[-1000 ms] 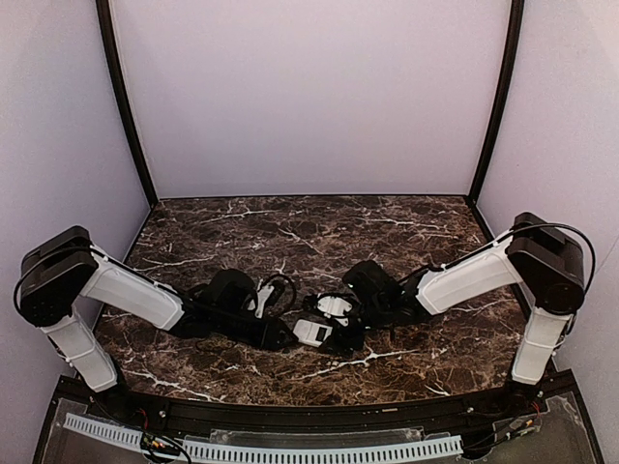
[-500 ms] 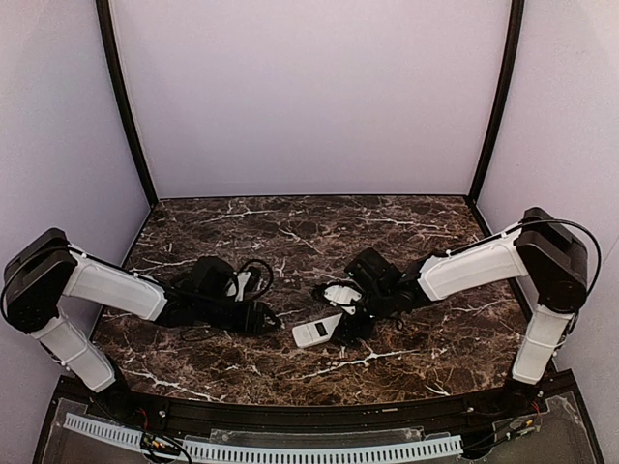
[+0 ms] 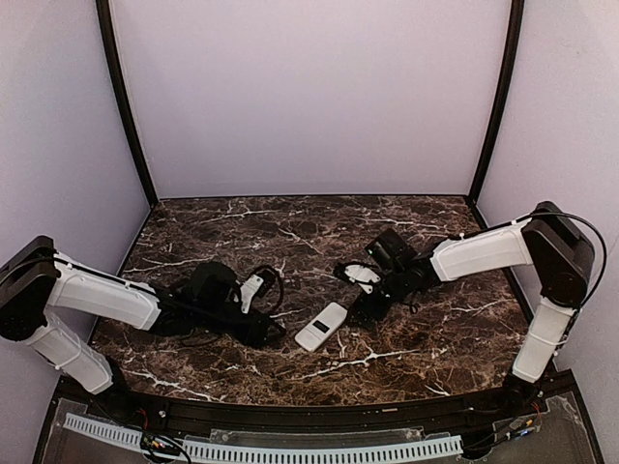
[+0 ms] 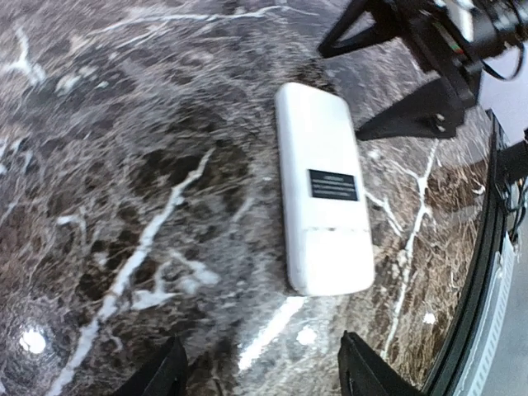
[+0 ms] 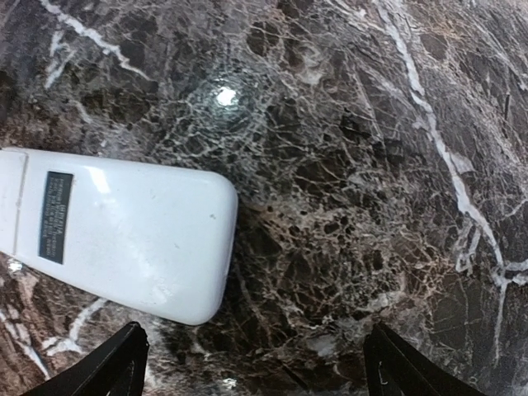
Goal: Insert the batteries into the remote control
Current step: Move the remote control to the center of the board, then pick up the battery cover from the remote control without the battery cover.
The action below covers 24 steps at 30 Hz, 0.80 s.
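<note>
Remote control [image 3: 320, 326] lies flat on the dark marbled surface [image 3: 435, 348] near the front middle, white back up with its dark label [image 4: 333, 185] showing. The left hand [image 3: 274, 333] sits just to its left and the right hand [image 3: 363, 307] just to its right. Both have fingers spread wide, hold nothing, and do not touch it.

Soft, even overhead light fills the enclosure. Small glare spots shine on the glossy marble table [image 5: 371, 206] in both wrist views, and the remote control [image 4: 322, 186] looks slightly overexposed and soft.
</note>
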Tool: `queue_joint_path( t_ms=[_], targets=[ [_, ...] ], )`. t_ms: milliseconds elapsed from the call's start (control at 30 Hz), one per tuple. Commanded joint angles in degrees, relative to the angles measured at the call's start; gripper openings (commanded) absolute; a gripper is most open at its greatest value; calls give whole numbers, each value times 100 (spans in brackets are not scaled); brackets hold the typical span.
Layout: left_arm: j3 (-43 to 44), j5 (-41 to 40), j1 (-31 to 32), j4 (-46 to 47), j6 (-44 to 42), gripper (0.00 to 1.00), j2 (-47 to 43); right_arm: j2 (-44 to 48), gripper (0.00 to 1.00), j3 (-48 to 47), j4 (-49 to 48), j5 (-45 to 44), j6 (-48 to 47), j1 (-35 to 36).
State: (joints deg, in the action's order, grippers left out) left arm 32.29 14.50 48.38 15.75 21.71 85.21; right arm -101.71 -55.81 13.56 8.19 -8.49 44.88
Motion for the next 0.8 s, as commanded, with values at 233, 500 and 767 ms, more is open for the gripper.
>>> queue_joint_path(
  t_ms=[233,500,767],
  targets=[
    [18,-440,755,577,-1687,65,228,-194,84,-408,-184,1888,436,-247],
    [-142,-153,789,1124,-76,65,597,-580,81,-756,-109,1910,294,-249],
    [-481,191,670,1386,1197,64,669,-698,71,-480,-172,2933,217,-243]
  ],
)
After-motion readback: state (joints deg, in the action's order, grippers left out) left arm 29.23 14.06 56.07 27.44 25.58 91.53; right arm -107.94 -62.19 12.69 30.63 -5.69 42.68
